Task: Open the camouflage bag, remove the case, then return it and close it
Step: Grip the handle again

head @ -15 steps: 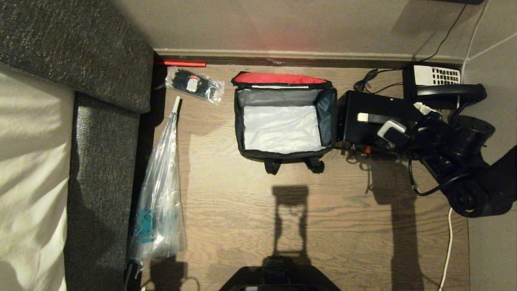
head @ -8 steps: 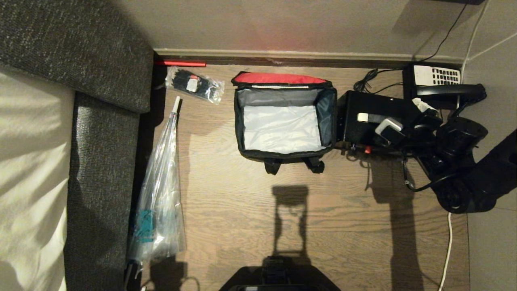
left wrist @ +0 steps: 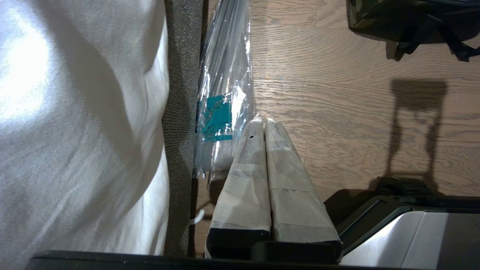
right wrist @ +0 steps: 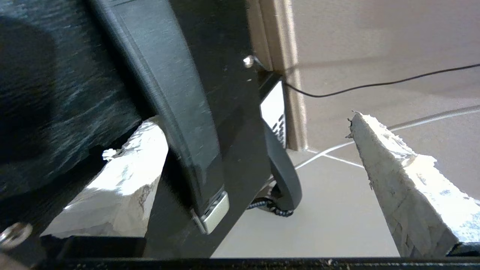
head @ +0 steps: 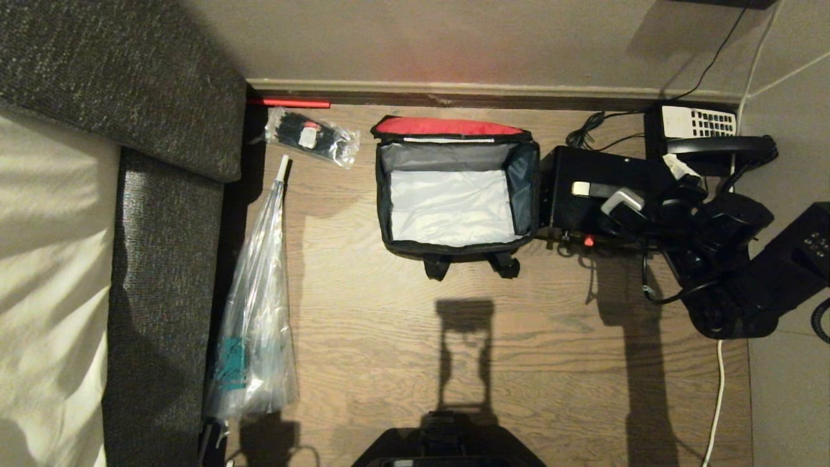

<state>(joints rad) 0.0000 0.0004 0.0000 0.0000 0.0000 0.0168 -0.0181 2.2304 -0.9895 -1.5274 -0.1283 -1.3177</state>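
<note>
The camouflage bag (head: 454,250) stands open on the wood floor near the wall. Its red-lined lid is folded back and only silver-grey lining shows inside. One corner of the bag (left wrist: 375,18) shows in the left wrist view. The case (head: 583,214), a flat black box, lies on the floor against the bag's right side, with a white tab on its strap handle (head: 581,189). My right gripper (head: 648,188) hovers open over the case's right end. In the right wrist view the right gripper (right wrist: 255,120) has its taped fingers (right wrist: 393,176) spread wide on either side of the strap (right wrist: 180,112). My left gripper (left wrist: 264,123) is parked shut and empty.
A black telephone (head: 700,123) with a white keypad sits by the wall behind the case, with cables (head: 587,136) beside it. A long clear plastic sleeve (head: 259,311) and a small packet (head: 311,136) lie left of the bag. A grey sofa (head: 162,194) fills the left side.
The right arm's elbow has swung up and left in the head view, and the open gripper has crept a little further over the case. Bag and case have not moved.
</note>
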